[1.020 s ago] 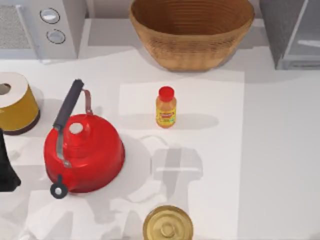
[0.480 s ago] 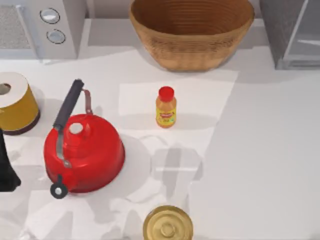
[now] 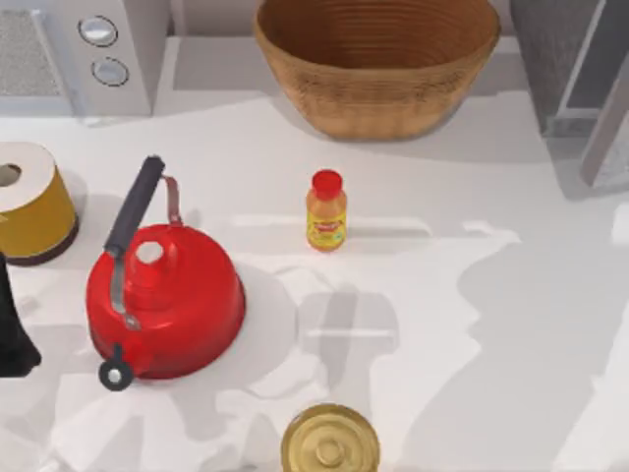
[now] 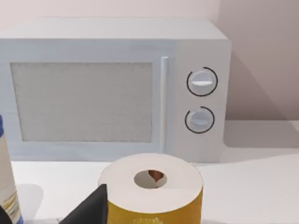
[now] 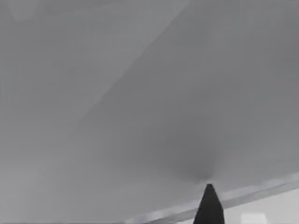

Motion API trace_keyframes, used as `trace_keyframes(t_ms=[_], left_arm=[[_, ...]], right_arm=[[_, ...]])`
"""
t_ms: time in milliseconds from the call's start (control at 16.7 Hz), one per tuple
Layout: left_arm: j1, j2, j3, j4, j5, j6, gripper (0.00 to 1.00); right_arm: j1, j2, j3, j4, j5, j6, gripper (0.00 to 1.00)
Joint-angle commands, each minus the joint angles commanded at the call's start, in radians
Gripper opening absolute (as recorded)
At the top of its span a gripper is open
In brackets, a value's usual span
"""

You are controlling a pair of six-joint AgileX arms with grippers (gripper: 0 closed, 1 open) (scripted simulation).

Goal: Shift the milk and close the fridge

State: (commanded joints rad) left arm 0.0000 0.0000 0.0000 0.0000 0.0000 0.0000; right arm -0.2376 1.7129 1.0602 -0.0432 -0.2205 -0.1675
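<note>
Nearest the front edge of the worktop sits a tin with a gold lid, straight in front of the orange juice bottle. A bit in front and left of the bottle stands the red kettle. Far left of the bottle, past the kettle, the left gripper waits at the worktop's edge. I cannot tell how its jaws stand.

Its wrist view shows a thin strip of a white box with blue print. I think this is the milk. It stands close to the paper roll, so it is also far left of the bottle and nowhere near the fridge.

Behind the bottle is the big basket. Back and left of the bottle is the microwave.

Back and far right of the bottle is the fridge. Its pale door sticks out at a slant, so it is not shut. The right gripper is up against a flat grey face, which I think is that door. I cannot tell how its jaws stand either.

The step now looks like closing the door. To do it well, the right gripper should push flat and slowly, near the door's free edge, and follow the door round until it meets the fridge. A push at a slant could slip off.
</note>
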Motion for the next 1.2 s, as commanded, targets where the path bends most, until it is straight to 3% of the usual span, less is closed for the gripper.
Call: trace_keyframes(t_ms=[300,780,1200], left_arm=[[0.0,0.0,0.0,0.0,0.0,0.0,1.0],[0.0,0.0,0.0,0.0,0.0,0.0,1.0],[0.0,0.0,0.0,0.0,0.0,0.0,1.0]], right_arm=[[0.199,-0.083,-0.08,0.1,0.194,0.162,1.0],[0.197,-0.046,-0.051,0.093,0.211,0.169,1.0],[0.197,0.19,0.265,0.034,0.215,0.174,1.0]])
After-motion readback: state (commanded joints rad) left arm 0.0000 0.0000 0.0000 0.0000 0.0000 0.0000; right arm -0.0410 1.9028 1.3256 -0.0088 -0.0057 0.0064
